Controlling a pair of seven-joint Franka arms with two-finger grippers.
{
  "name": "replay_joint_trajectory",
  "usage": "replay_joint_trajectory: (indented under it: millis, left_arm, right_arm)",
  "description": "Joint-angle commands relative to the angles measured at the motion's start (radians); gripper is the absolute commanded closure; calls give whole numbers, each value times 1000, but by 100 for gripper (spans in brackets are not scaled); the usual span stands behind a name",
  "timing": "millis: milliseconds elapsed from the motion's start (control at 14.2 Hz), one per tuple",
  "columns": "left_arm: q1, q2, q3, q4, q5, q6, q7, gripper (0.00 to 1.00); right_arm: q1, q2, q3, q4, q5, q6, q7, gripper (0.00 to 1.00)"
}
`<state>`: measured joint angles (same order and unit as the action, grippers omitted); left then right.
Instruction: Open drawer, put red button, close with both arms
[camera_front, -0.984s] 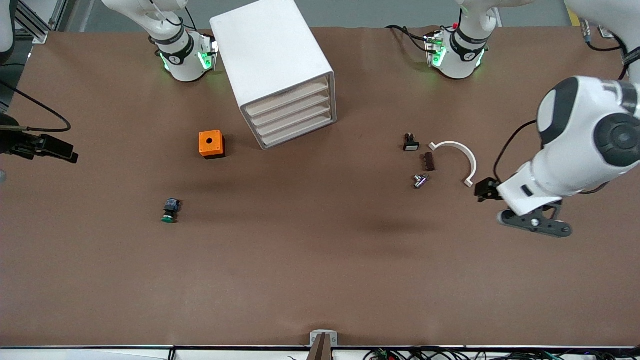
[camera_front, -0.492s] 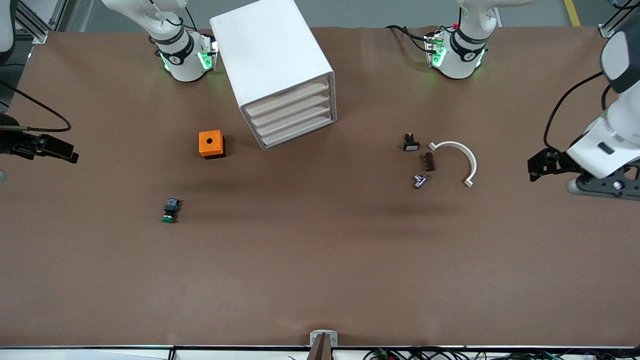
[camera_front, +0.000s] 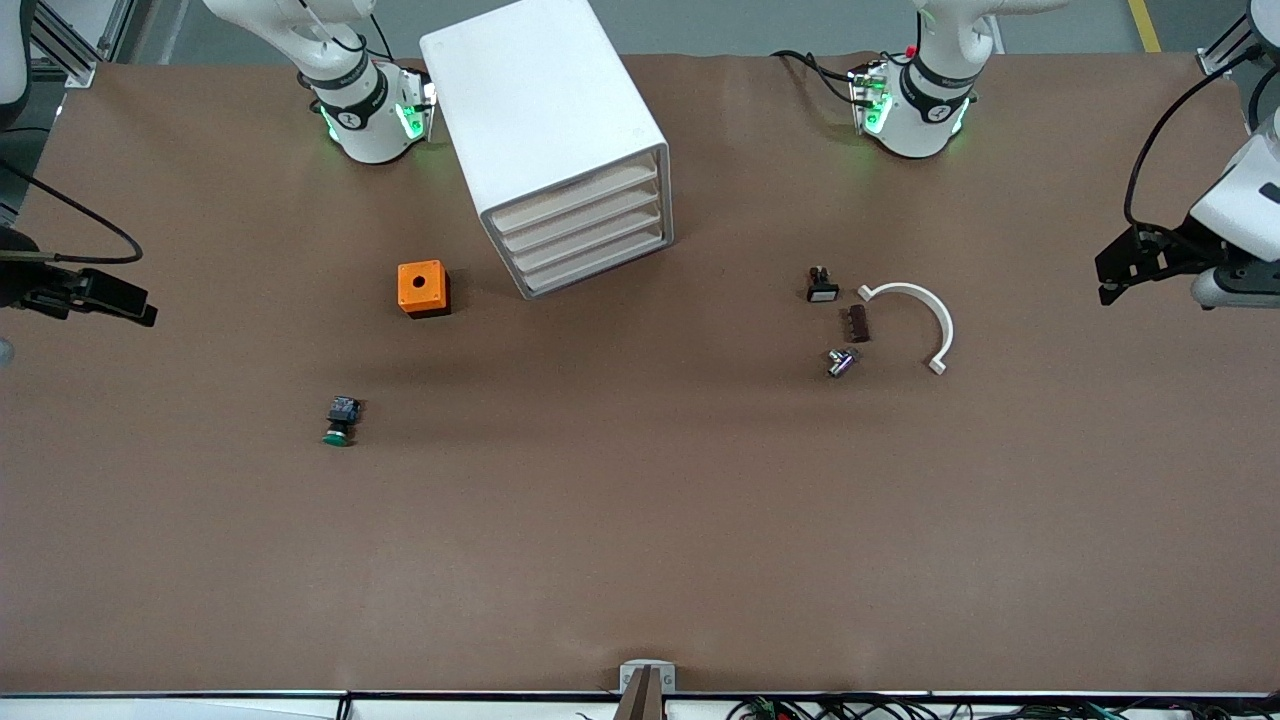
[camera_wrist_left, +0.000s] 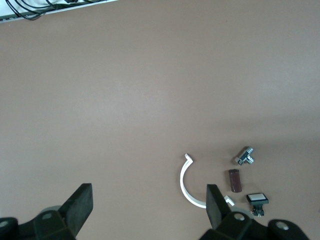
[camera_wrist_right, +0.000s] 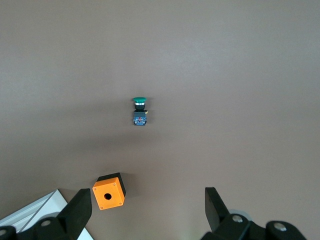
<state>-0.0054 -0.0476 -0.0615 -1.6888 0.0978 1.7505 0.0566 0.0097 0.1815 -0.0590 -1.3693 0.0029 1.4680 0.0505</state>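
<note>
While the drawer unit (camera_front: 560, 150) stands shut, left gripper (camera_wrist_left: 145, 210) hangs wide, empty, over table (camera_front: 640, 520) near white clip (camera_front: 915, 315); right gripper (camera_wrist_right: 145, 210) likewise.

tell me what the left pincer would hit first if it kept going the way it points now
Most likely just bare table. The open left pincer looks down on plain brown surface; the white curved bracket sits beside one finger, not between them. How high the pincer is remains unclear.

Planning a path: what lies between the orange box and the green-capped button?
Bare brown table separates the orange box and green-capped button, seen in the front and right wrist views.
</note>
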Motion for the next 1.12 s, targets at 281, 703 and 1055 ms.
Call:
replay_joint_trajectory:
  millis: [281, 703, 1055]
  left_arm:
    - [-1, -3, 26, 17, -137, -66, -97, 0]
    - [-14, 32, 19, 101, -66, -175, -137, 0]
    - [-13, 25, 22, 100, -101, -201, -115, 0]
  right_arm:
    - [-13, -5, 14, 9, -18, -11, 9, 0]
    - [-13, -7, 14, 9, -20, -11, 5, 0]
    - [-13, -8, 14, 10, -17, -9, 9, 0]
